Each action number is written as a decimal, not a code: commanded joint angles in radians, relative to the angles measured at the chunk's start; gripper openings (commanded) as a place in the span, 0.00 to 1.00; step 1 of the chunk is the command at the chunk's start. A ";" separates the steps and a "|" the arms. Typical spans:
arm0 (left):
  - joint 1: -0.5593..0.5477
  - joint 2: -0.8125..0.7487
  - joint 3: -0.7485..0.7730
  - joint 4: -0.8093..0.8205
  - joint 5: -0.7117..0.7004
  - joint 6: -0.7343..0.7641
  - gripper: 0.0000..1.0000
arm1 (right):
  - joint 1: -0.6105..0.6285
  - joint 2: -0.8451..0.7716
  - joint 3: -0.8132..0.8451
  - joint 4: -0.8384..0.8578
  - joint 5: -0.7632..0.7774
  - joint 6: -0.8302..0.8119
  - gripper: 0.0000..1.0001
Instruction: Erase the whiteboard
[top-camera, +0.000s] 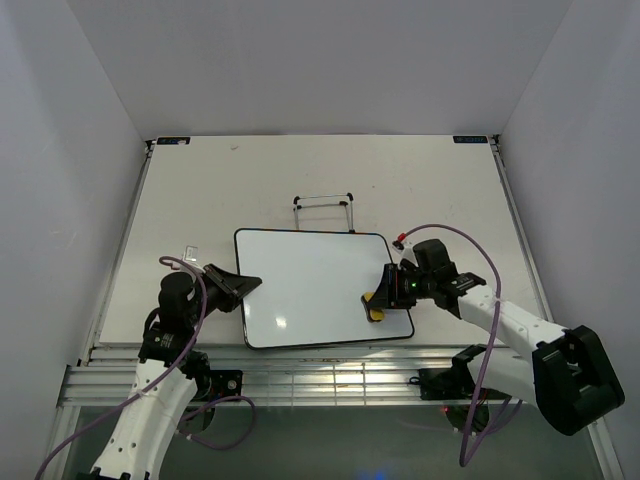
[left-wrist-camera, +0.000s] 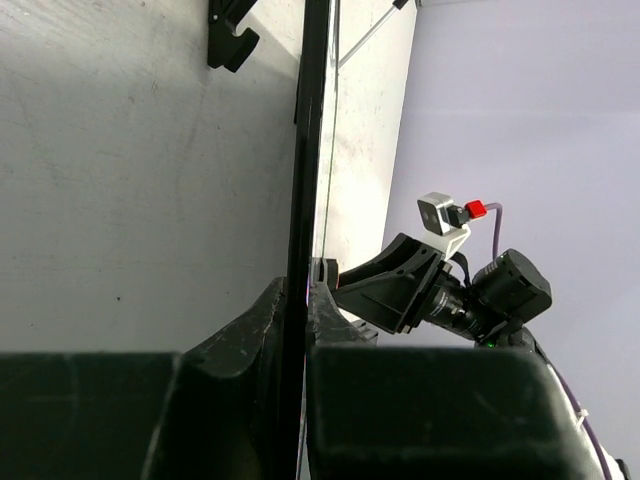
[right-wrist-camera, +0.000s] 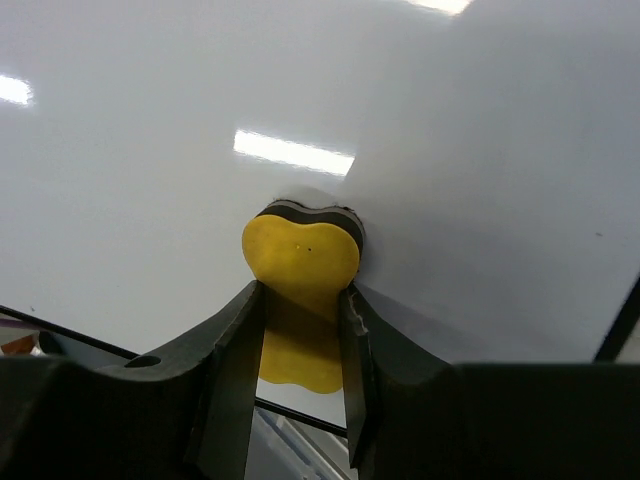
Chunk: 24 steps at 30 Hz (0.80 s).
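The whiteboard (top-camera: 310, 285) is propped at a slant on the table, black-framed, its white face showing no writing. My left gripper (top-camera: 243, 285) is shut on its left edge; in the left wrist view the black frame (left-wrist-camera: 303, 180) runs edge-on between the fingers. My right gripper (top-camera: 378, 300) is shut on the yellow eraser (top-camera: 374, 310) and presses it on the board near the lower right corner. In the right wrist view the eraser (right-wrist-camera: 300, 262) sits between the fingers with its dark felt side on the glossy board (right-wrist-camera: 450, 150).
A small silver wire stand (top-camera: 323, 212) stands just behind the board's far edge. A small clear piece (top-camera: 191, 247) lies on the table left of the board. The table's front rail (top-camera: 300, 378) runs below the board. The right arm (left-wrist-camera: 440, 290) reaches in from the right of the board.
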 joint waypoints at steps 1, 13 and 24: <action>0.014 0.026 -0.032 -0.134 -0.152 -0.039 0.00 | 0.061 0.062 0.001 -0.068 -0.059 0.018 0.08; 0.014 0.013 -0.035 -0.160 -0.124 0.000 0.00 | -0.213 0.044 -0.063 -0.152 0.154 -0.017 0.08; 0.015 0.026 -0.052 -0.162 -0.066 0.056 0.00 | -0.167 0.217 0.047 -0.030 0.029 -0.108 0.08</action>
